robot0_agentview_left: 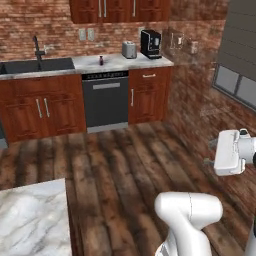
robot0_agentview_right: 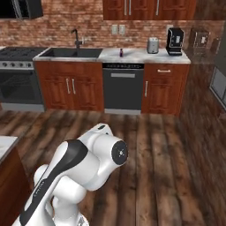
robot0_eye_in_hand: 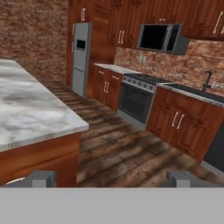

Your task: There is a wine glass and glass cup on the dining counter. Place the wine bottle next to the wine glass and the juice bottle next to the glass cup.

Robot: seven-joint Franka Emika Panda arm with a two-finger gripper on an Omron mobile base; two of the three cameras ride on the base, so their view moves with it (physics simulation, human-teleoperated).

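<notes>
A small pinkish-purple juice bottle [robot0_agentview_left: 101,60] [robot0_agentview_right: 121,52] stands upright on the far wall counter, above the dishwasher. The dining counter [robot0_agentview_left: 30,220] [robot0_eye_in_hand: 30,109] shows a bare marbled corner at the lower left, and its edge [robot0_agentview_right: 4,145] is at the left. My gripper [robot0_eye_in_hand: 112,179] is open with nothing between its fingertips [robot0_eye_in_hand: 41,178]. It hangs in the air beside the dining counter and far from the bottle. Its white hand [robot0_agentview_left: 229,152] is at the right edge. The wine glass, glass cup and wine bottle are out of view.
The wall counter holds a sink [robot0_agentview_left: 37,65], a toaster [robot0_agentview_left: 129,49] and a coffee machine [robot0_agentview_left: 150,44], with a dishwasher [robot0_agentview_left: 105,100] below. A stove [robot0_eye_in_hand: 135,98], a fridge [robot0_eye_in_hand: 81,57] and a microwave [robot0_eye_in_hand: 157,37] line the same wall. Open wooden floor [robot0_agentview_left: 125,160] lies between.
</notes>
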